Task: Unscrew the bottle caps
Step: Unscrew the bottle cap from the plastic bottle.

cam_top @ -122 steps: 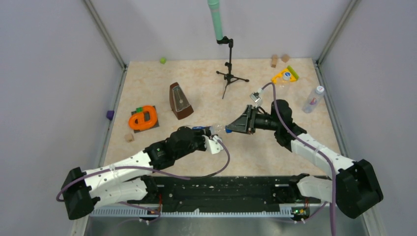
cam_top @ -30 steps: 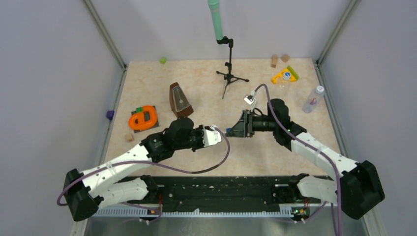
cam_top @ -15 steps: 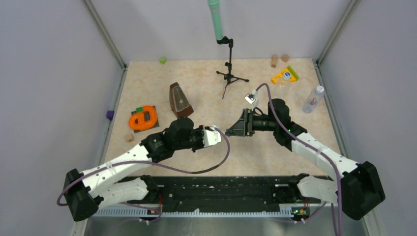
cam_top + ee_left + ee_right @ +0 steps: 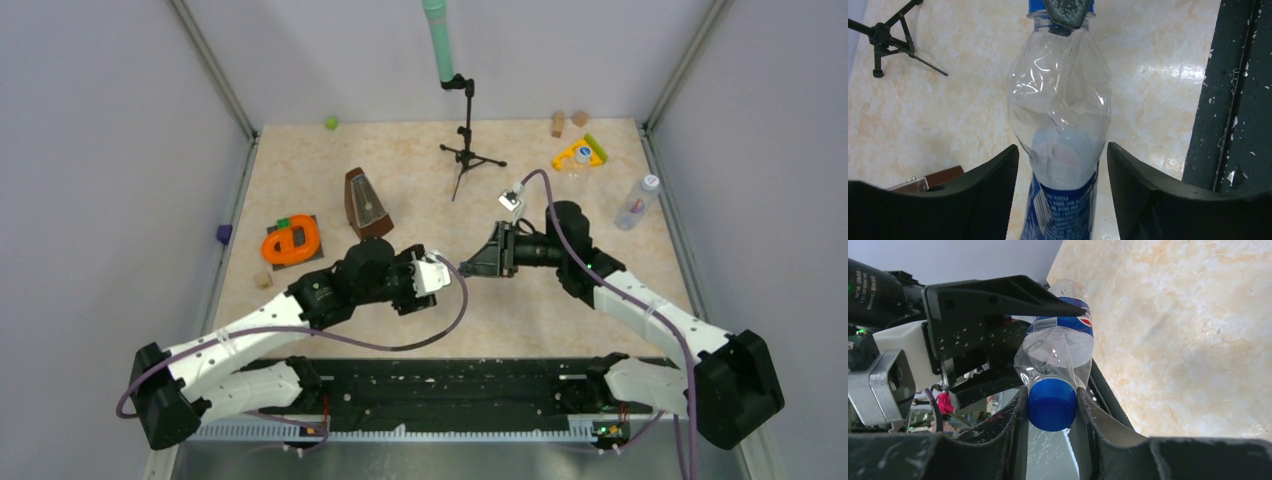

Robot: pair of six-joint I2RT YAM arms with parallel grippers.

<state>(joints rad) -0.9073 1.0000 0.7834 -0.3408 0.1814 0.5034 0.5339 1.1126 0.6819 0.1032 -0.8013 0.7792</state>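
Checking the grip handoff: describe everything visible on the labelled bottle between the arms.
Clear thin plastic bottle, crumpled and empty-looking, with a blue-and-white label round its lower body. It lies roughly level over the table. The right gripper has its jaws shut on its dark blue cap; the left gripper has its jaws flanking the body, slightly clear of it.

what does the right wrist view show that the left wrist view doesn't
Only the right wrist view: the round top of the dark blue cap, with the right tool pressed against both its sides. Only the left wrist view: the tripod stand's feet and slim gaps between the left tool and the bottle. Both: the crumpled clear bottle with its blue-and-white label, and the marbled table.
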